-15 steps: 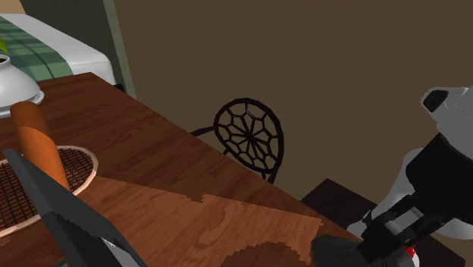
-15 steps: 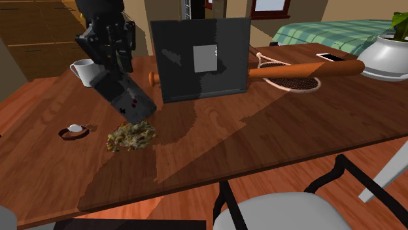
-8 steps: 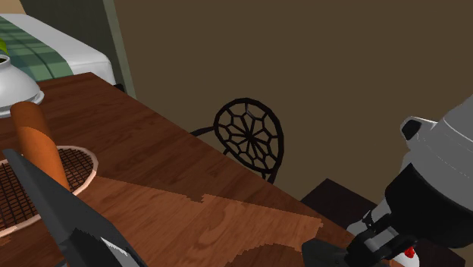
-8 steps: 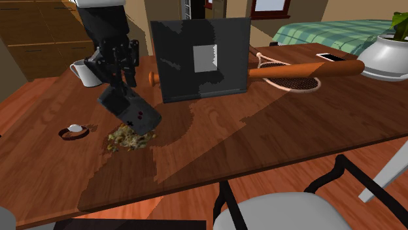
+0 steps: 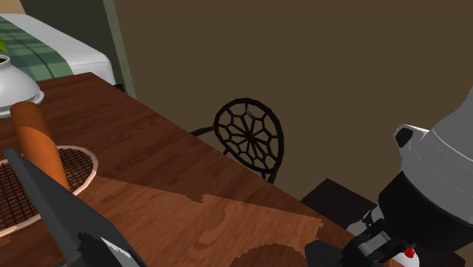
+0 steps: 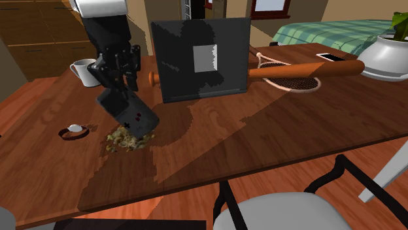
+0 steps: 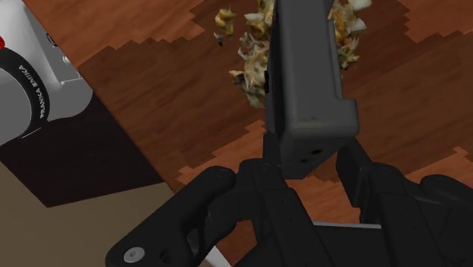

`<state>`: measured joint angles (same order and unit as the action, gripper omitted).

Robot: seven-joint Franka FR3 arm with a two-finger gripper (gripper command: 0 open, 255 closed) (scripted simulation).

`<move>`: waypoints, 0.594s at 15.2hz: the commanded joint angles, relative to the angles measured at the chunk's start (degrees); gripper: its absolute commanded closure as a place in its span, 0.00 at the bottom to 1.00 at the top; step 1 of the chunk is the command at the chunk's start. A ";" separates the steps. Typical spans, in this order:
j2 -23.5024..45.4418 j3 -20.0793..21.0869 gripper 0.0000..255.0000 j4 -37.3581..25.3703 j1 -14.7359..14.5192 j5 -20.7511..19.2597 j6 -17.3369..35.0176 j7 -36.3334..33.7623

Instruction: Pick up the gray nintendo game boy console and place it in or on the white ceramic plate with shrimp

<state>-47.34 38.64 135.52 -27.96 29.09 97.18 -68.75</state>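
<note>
In the second exterior view, my black gripper [image 6: 121, 86] is shut on the upper end of a dark grey Game Boy [image 6: 130, 114]. The console hangs tilted, and its lower end touches or nearly touches a heap of shrimp [image 6: 128, 139] on the wooden table; no plate rim shows under the heap. In the wrist view the Game Boy [image 7: 305, 72] stands clasped in the gripper [image 7: 311, 158], with one finger [image 7: 270, 152] on each side. The shrimp [image 7: 252, 54] lie just beyond it.
A white mug [image 6: 82, 70] stands behind the gripper and a wristwatch beside the shrimp. A dark upright panel [image 6: 199, 60], a bat [image 6: 307, 69] on a racket [image 6: 292, 81], a white planter [image 6: 391, 60] and chairs [image 5: 249, 137] [image 6: 288, 204] surround the table.
Over the last second the gripper came down with the Game Boy onto the shrimp heap. In the last half second it has barely moved.
</note>
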 commanded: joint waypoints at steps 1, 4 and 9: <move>0.03 0.08 1.00 0.22 -0.02 0.00 -0.04 -0.01; 0.05 0.00 0.00 0.23 0.01 -0.06 -0.05 0.08; 0.36 -1.45 0.00 -3.45 0.37 -1.27 -3.50 -0.39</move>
<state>-47.40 37.42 133.80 -27.83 28.23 94.95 -68.72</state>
